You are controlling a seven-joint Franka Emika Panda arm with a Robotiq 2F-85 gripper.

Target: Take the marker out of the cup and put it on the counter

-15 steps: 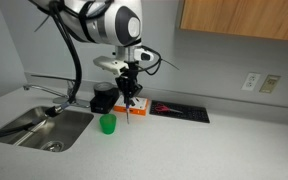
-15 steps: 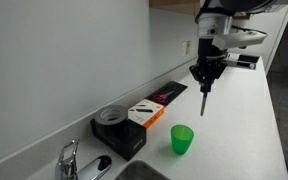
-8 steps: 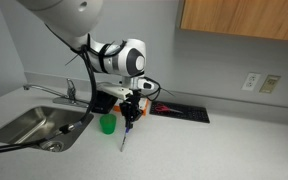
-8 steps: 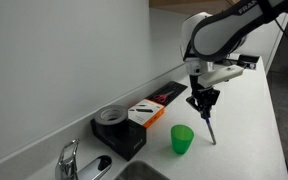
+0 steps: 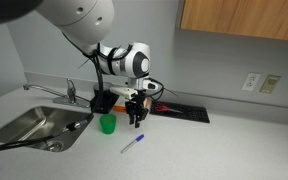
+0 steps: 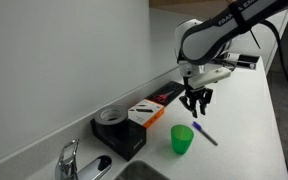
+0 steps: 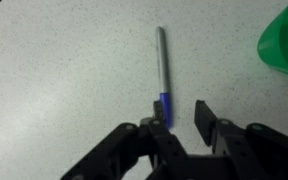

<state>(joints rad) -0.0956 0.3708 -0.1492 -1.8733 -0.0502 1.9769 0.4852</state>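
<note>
The marker (image 5: 132, 144), grey with a blue cap, lies flat on the counter in front of the green cup (image 5: 107, 124). It also shows in an exterior view (image 6: 206, 135) and in the wrist view (image 7: 162, 70). The green cup stands upright and shows in an exterior view (image 6: 182, 139) and at the right edge of the wrist view (image 7: 287, 45). My gripper (image 5: 136, 116) hangs open and empty just above the marker's capped end; it shows in an exterior view (image 6: 194, 107) and the wrist view (image 7: 181, 112).
A steel sink (image 5: 36, 127) with a tap (image 5: 70, 92) is beside the cup. A roll of black tape on a black box, an orange and white box (image 6: 144, 113) and a black tray (image 5: 181, 110) line the back wall.
The gripper lowered the marker to the counter, let go of it and rose slightly. The marker now lies flat.
</note>
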